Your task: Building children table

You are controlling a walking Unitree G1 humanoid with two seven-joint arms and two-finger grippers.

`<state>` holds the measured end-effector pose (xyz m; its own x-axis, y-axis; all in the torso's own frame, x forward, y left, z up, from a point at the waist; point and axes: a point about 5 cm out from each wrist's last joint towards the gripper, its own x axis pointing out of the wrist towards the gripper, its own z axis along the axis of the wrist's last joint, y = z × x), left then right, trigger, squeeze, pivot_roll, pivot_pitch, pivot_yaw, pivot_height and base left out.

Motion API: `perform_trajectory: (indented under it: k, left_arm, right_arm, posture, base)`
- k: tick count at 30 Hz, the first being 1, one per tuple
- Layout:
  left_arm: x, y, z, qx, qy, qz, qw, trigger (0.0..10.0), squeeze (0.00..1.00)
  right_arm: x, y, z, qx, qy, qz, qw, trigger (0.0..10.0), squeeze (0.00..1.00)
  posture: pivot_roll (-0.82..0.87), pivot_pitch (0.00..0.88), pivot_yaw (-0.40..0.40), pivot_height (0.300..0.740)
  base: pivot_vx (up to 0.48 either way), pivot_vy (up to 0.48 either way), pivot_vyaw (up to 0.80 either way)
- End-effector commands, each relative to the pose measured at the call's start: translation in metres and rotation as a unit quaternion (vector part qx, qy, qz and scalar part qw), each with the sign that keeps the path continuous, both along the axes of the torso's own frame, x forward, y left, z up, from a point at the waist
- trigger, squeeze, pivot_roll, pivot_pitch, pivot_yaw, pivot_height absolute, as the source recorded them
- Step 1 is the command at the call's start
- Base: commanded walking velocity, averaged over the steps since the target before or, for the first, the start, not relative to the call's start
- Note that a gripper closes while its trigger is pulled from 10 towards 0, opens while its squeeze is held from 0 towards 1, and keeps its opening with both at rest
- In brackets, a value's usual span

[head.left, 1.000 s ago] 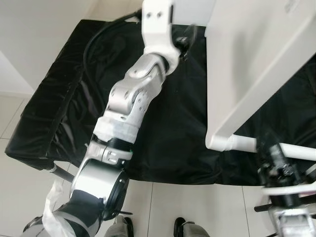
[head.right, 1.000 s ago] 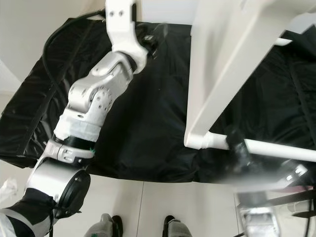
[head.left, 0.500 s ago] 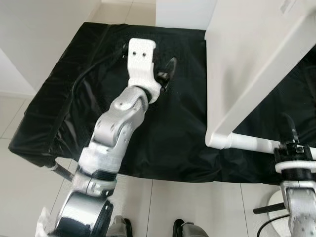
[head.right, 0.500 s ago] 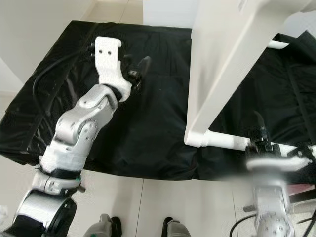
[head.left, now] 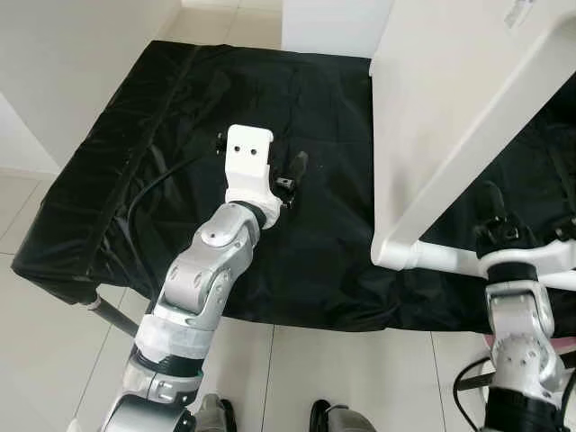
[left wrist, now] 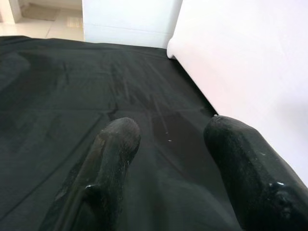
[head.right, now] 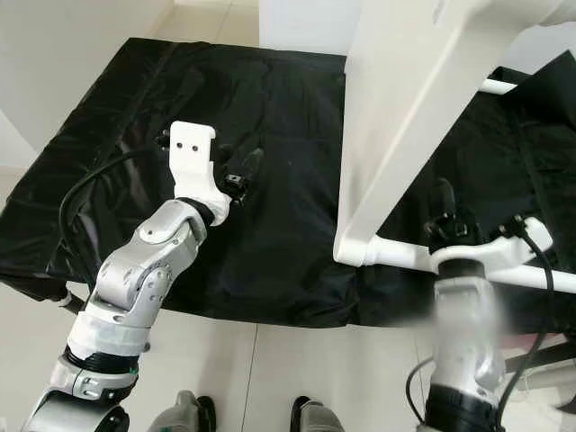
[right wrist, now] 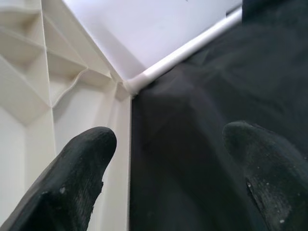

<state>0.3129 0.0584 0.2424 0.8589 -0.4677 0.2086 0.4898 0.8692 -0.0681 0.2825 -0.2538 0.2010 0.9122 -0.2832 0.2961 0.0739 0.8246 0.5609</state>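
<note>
Tabletop (head.left: pixel 432 108) tilted on black sheet (head.left: pixel 135 162) (both jaws parted, empty).

The left arm (head.left: pixel 202 279) rises from the frame's 7 o'clock corner and reaches toward 12 o'clock, bent at the elbow, its white wrist block (head.left: pixel 248 165) upright above the silver forearm. The left gripper (left wrist: pixel 168 139) holds its two black fingers (left wrist: pixel 108 163) spread apart with nothing between them; one finger tip (head.left: pixel 295 167) juts toward 1 o'clock beside the wrist. The right arm (head.left: pixel 515 333) stands nearly vertical at the 4 o'clock side, pointing to 12 o'clock. The right gripper (right wrist: pixel 168 163) has its fingers (right wrist: pixel 77 173) wide apart and empty.
</note>
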Motion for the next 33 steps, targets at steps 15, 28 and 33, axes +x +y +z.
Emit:
perform_trajectory:
  k: [15, 28, 33]
  left_arm:
    - [-0.014, -0.002, -0.025, 0.049, -0.027, -0.014, 0.998, 10.0, 0.00]
    - [-0.019, -0.009, -0.055, 0.058, -0.002, -0.047, 0.997, 10.0, 0.00]
    - [-0.024, -0.008, -0.058, 0.063, -0.002, -0.071, 0.996, 10.0, 0.00]
  right_arm:
    - [0.015, 0.022, -0.005, -0.159, 0.063, -0.080, 0.982, 10.0, 0.00]
    - [0.012, 0.040, -0.042, -0.186, 0.117, -0.075, 0.973, 10.0, 0.00]
    - [0.012, 0.059, -0.053, -0.190, 0.121, -0.037, 0.974, 10.0, 0.00]
  posture:
    - [0.03, 0.126, -0.061, 0.740]
    - [-0.02, 0.084, -0.034, 0.740]
    - [-0.02, 0.074, -0.025, 0.740]
  base:
    - [0.000, 0.000, 0.00]
    - [0.000, 0.000, 0.00]
    - [0.000, 0.000, 0.00]
